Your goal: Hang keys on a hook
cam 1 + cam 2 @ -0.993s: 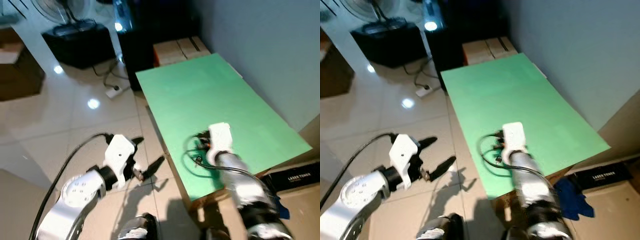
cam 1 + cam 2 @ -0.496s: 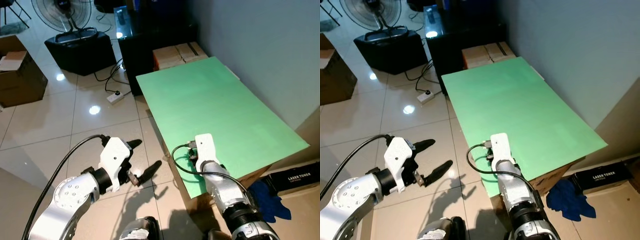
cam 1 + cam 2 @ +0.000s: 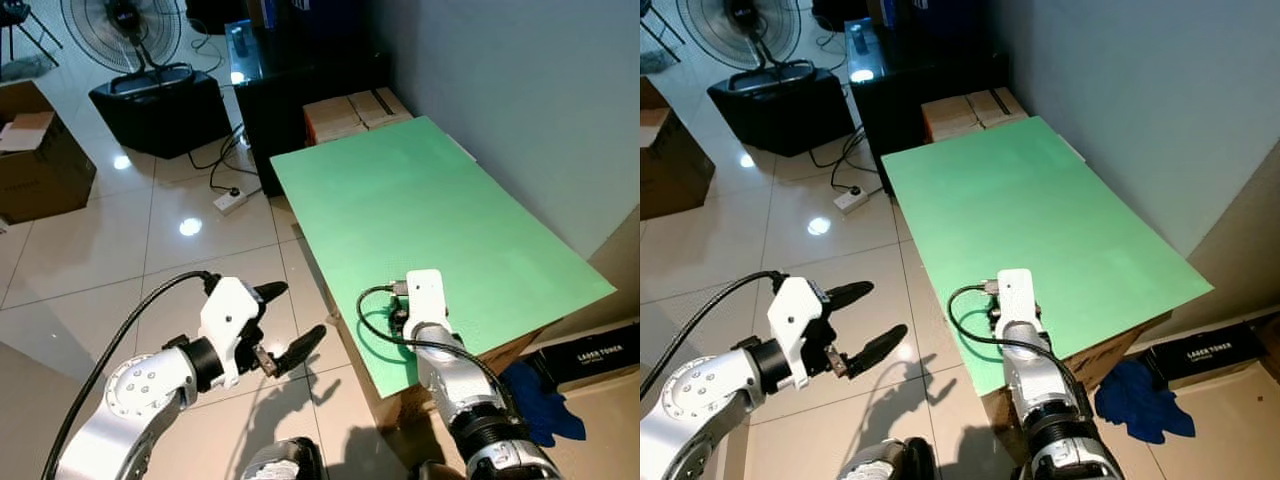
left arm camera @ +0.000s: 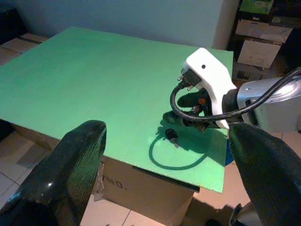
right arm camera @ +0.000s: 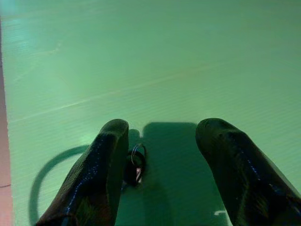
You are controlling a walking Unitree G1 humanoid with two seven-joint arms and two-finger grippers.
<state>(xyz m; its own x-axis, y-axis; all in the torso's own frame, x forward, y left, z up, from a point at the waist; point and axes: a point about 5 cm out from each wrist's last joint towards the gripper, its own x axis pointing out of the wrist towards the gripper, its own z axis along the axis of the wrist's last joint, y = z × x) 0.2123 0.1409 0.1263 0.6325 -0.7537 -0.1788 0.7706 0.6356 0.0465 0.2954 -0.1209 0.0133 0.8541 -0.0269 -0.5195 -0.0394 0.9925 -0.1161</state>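
Hovering right tool [image 5: 160,165], fingers apart, above keys [image 5: 135,165]; "LASER TONER" box [image 3: 600,356] nearby.

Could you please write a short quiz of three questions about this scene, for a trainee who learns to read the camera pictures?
1. True or false: the right claw is already shut on the keys.
2. Multiple choice. Where do the keys lie? A) on the tiled floor; B) on the green board, near its front edge; C) on the cardboard box by the fan.
3. Short answer: where is the left claw, and how do its fingers stand?

Key
1. False. Its fingers are spread apart, and the keys lie on the board beside one finger.
2. B.
3. It hangs over the tiled floor, off the board's left edge, with its fingers open.
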